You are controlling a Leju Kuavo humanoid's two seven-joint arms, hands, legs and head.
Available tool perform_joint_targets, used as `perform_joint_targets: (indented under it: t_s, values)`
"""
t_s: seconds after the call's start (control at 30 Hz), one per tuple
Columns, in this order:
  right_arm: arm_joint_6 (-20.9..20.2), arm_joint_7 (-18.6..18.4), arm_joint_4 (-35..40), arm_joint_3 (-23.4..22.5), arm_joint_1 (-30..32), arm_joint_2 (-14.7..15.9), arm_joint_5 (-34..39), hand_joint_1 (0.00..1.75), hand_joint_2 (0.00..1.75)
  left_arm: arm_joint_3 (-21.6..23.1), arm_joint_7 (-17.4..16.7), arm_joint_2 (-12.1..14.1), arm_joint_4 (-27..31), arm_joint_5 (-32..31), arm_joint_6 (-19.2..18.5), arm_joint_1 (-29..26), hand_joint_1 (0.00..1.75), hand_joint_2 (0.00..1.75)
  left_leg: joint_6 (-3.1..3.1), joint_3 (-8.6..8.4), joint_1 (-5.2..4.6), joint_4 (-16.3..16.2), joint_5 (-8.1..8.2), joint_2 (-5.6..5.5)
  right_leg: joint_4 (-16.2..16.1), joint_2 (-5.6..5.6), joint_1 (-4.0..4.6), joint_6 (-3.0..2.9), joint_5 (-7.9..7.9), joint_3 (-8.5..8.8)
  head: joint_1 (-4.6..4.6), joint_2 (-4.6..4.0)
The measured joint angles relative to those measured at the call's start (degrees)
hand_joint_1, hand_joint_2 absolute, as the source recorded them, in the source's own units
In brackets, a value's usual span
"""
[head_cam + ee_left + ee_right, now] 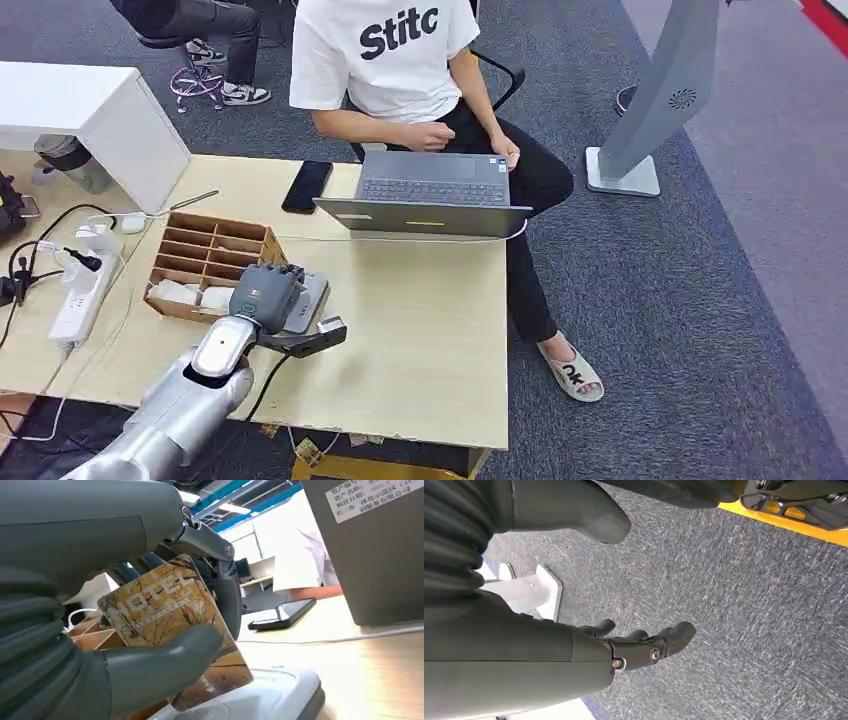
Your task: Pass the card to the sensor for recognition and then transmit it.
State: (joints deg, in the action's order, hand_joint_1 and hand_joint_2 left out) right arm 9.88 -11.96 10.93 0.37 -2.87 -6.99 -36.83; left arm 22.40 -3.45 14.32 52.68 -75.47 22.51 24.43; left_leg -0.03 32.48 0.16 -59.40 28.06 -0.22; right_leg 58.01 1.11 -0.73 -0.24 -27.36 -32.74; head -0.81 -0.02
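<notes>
My left hand (pixel 265 293) hovers over the grey card sensor (pixel 305 303) on the wooden table (pixel 420 330). In the left wrist view the hand (pixel 150 650) pinches a golden-brown hotel card (pixel 165 615) between thumb and fingers, just above the sensor's pale top (pixel 270 695). The card's lower corner is close to the sensor; contact cannot be told. My right hand (pixel 634 647) hangs beside my body over grey carpet, fingers apart, holding nothing.
A wooden compartment box (pixel 205 262) stands just left of the sensor. A person (pixel 385 60) sits across the table at a laptop (pixel 425 195), with a black phone (pixel 306 186) beside it. A power strip (pixel 80 290) and cables lie at the left.
</notes>
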Motion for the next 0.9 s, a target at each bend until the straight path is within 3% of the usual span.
perform_joint_targets:
  t_s: [0.2, 0.37, 0.57, 0.63, 0.9]
  values:
    - [0.13, -0.02, 0.0, -0.15, 0.0, 0.0, -0.59, 0.0, 1.75, -1.51, 0.79, 1.55, 2.54, 0.02, 4.82, 0.6, 1.75, 1.75, 0.0, 0.04, 0.0, 0.0, 0.0, 0.0, 0.0, -0.01, 0.0, 0.0, 0.0, -0.04, 0.02, 0.0]
    - [0.48, 0.09, 0.0, -0.2, 0.01, 0.0, -1.05, 0.0, 1.75, -3.98, 1.05, 3.58, 8.95, 0.13, 7.66, 1.24, 1.75, 1.75, -0.02, 0.07, 0.01, 0.0, -0.02, 0.0, 0.02, 0.0, 0.01, 0.0, 0.0, -0.08, 0.02, -0.02]
    - [0.83, 0.24, 0.0, -0.24, 0.0, 0.0, -1.75, 0.0, 1.75, -6.82, 0.24, 8.1, 16.56, -7.97, 8.86, 2.72, 1.75, 1.75, -0.03, 0.08, 0.04, 0.0, -0.02, 0.03, 0.04, 0.06, 0.02, -0.01, 0.01, -0.11, 0.0, -0.02]
    - [0.85, 0.22, 0.0, -0.29, 0.06, 0.0, -1.86, 0.0, 1.75, -7.65, 1.29, 9.71, 18.56, -5.96, 7.94, 3.2, 1.75, 1.75, -0.03, 0.11, 0.03, 0.0, -0.03, 0.05, 0.04, 0.08, 0.02, -0.02, 0.01, -0.2, -0.04, 0.0]
    - [0.92, 0.39, 0.0, -0.35, 0.02, -0.02, -2.23, 0.0, 1.75, -8.31, 1.86, 10.27, 22.32, -5.73, 7.0, 4.66, 1.75, 1.75, -0.01, 0.19, 0.01, -0.01, -0.08, -0.04, 0.04, -0.04, 0.02, -0.03, 0.03, -0.19, 0.0, -0.02]
